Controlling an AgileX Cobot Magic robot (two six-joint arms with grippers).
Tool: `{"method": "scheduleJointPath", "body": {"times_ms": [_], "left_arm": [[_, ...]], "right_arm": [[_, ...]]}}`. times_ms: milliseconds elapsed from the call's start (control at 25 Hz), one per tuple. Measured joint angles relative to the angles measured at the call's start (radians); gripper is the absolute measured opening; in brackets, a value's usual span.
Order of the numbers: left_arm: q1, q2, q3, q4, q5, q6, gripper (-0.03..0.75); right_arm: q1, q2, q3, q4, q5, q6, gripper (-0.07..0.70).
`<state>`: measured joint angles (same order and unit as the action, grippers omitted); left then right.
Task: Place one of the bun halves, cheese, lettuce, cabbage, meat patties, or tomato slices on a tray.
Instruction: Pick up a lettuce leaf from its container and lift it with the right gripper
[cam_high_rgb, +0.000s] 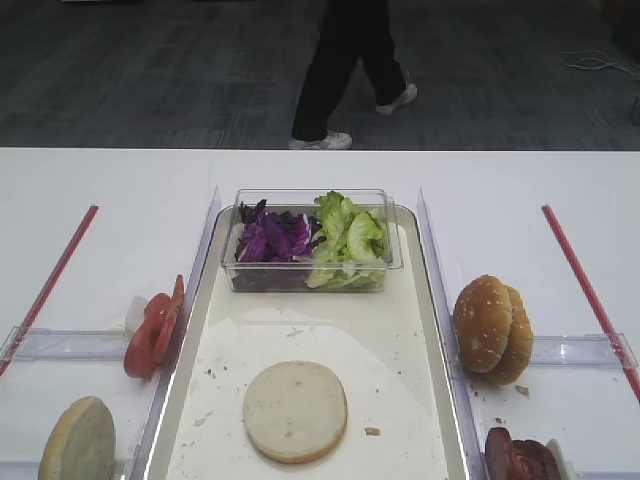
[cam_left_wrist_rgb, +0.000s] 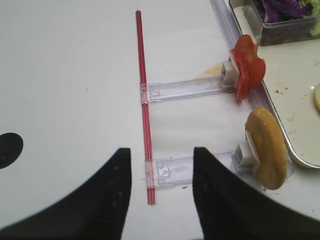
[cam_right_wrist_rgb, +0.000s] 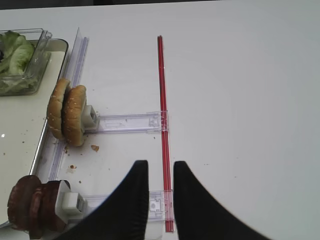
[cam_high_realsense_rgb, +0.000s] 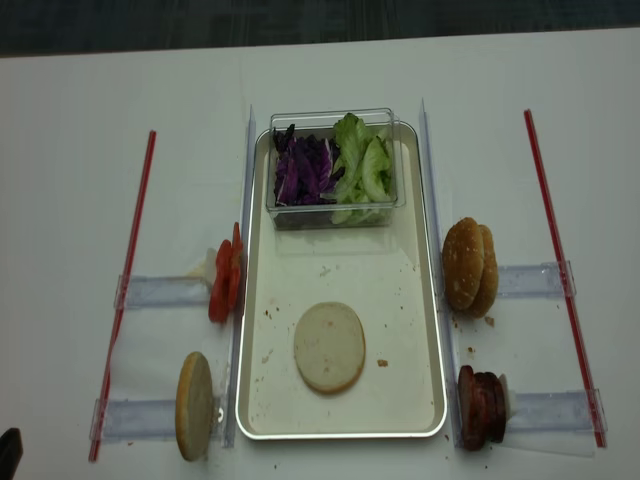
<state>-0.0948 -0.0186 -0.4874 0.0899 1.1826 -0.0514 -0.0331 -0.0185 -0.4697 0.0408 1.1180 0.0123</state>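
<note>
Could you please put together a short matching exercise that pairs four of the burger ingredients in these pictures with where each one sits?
Column one:
1. pale bun half
2. purple cabbage
3. tomato slices
4. meat patties

Column two:
A. standing on edge outside the tray's right side
B. lying flat on the tray floor
C. inside the clear tub, beside the lettuce
D. standing on edge outside the tray's left side

Pairs: 1-B, 2-C, 3-D, 4-A
</note>
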Motion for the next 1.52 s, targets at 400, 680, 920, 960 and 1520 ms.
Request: {"method": "scheduleJointPath", "body": {"times_ms": [400,680,920,960,1520], "left_arm": [[0.0,0.0,0.0,0.0,0.0,0.0,0.305],[0.0,0.0,0.0,0.0,0.0,0.0,0.305],[0.0,0.0,0.0,0.0,0.0,0.0,0.305],[0.0,0.0,0.0,0.0,0.0,0.0,0.305],[0.0,0.0,0.0,0.0,0.0,0.0,0.305]], "right_arm": [[0.0,0.0,0.0,0.0,0.0,0.0,0.153],[0.0,0.0,0.0,0.0,0.0,0.0,0.153],[0.0,0.0,0.0,0.0,0.0,0.0,0.153],[0.0,0.0,0.0,0.0,0.0,0.0,0.153],[0.0,0.0,0.0,0.002,0.0,0.002,0.153]]}}
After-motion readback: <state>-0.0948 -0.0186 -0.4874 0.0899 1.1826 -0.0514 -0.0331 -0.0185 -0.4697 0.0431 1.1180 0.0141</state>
